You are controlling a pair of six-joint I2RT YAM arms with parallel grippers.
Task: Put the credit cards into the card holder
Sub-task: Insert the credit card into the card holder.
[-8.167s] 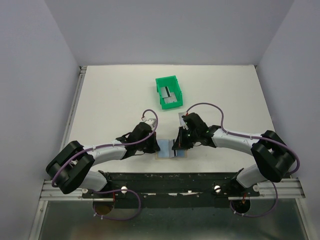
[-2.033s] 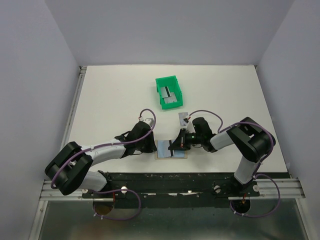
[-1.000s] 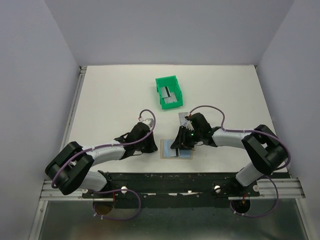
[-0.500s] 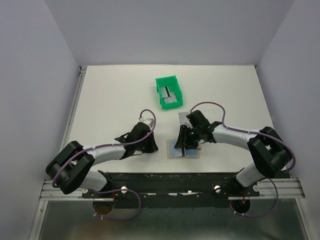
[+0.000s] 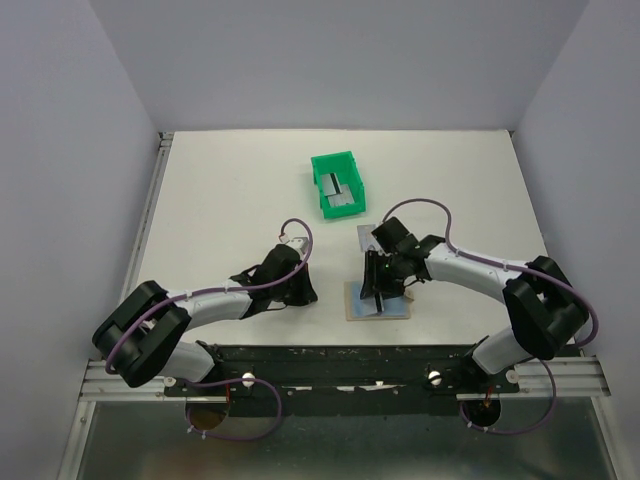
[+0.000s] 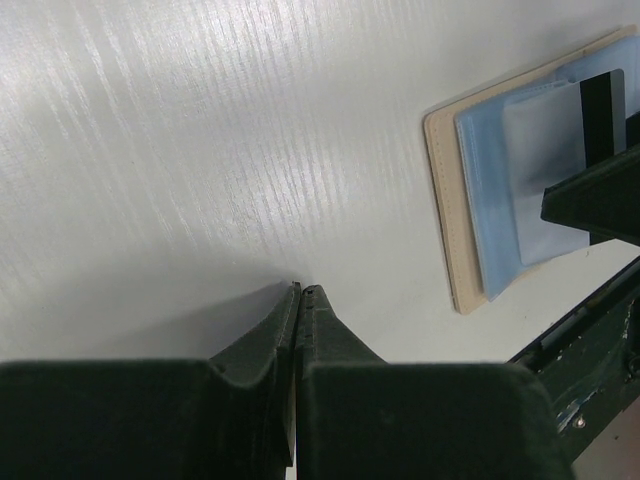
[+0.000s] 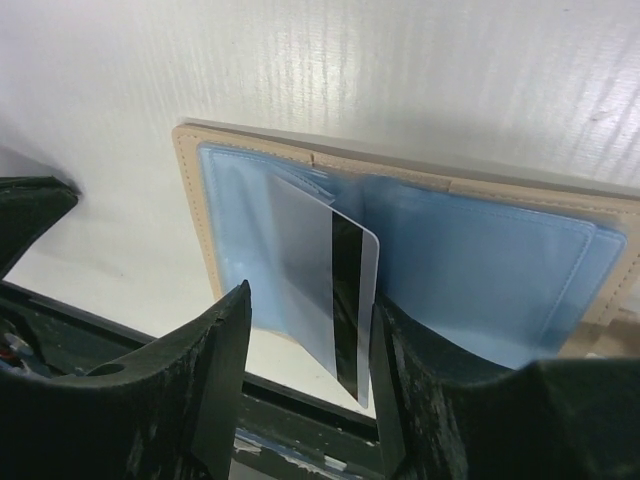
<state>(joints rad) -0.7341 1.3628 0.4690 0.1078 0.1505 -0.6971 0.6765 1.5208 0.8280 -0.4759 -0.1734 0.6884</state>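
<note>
Jaws — left gripper (image 6: 300, 291) closed, right gripper (image 7: 310, 302) parted around one card (image 7: 322, 270) in one holder (image 7: 485, 270).

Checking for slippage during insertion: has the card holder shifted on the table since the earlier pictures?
Yes. The card holder has slid right: it earlier lay straight below the green bin, and now lies mostly past its right edge.

The holder (image 5: 400, 306) has slid right, away from the left gripper (image 6: 300, 290); the right gripper (image 7: 310, 300) has widened around the card (image 7: 300, 245).
</note>
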